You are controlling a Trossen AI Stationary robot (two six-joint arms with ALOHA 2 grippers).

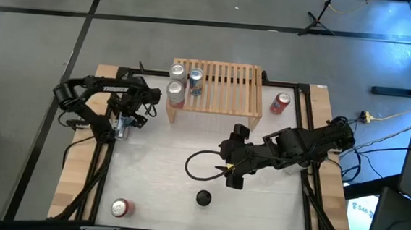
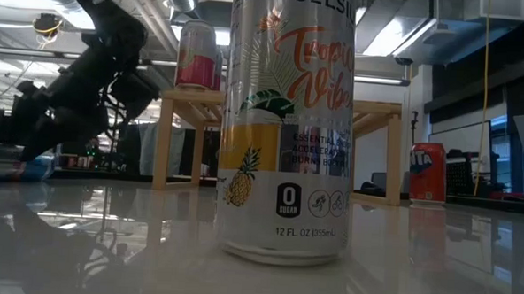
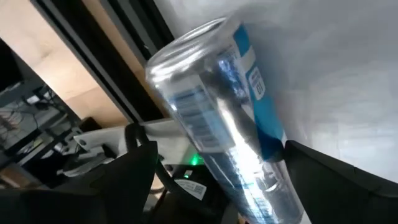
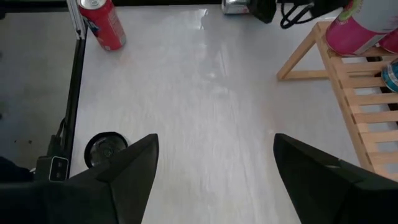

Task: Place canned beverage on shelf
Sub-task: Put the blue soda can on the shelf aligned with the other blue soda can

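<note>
The high view looks straight down on the whole table [image 1: 179, 178], both arms and the shelf [image 1: 218, 87]. The low view sits at table-top height, very near a tall can [image 2: 288, 122] that fills its middle, and faces the shelf [image 2: 370, 112] behind it. The left wrist view is pressed close on a blue-and-silver can [image 3: 230, 124]. The right wrist view looks across the table [image 4: 205, 93] to the shelf's end [image 4: 348, 93], shared with the high view.

A big work room with a gray floor

The gray floor [image 1: 199, 2] has dark lines across it. A white table [image 1: 164, 192] with light wood edges stands in the middle. Long bright lights [image 2: 387, 33] and pipes hang from the ceiling. A yellow cord [image 2: 487, 95] hangs down, and a black stand [image 1: 321, 20] sits on the floor
</note>
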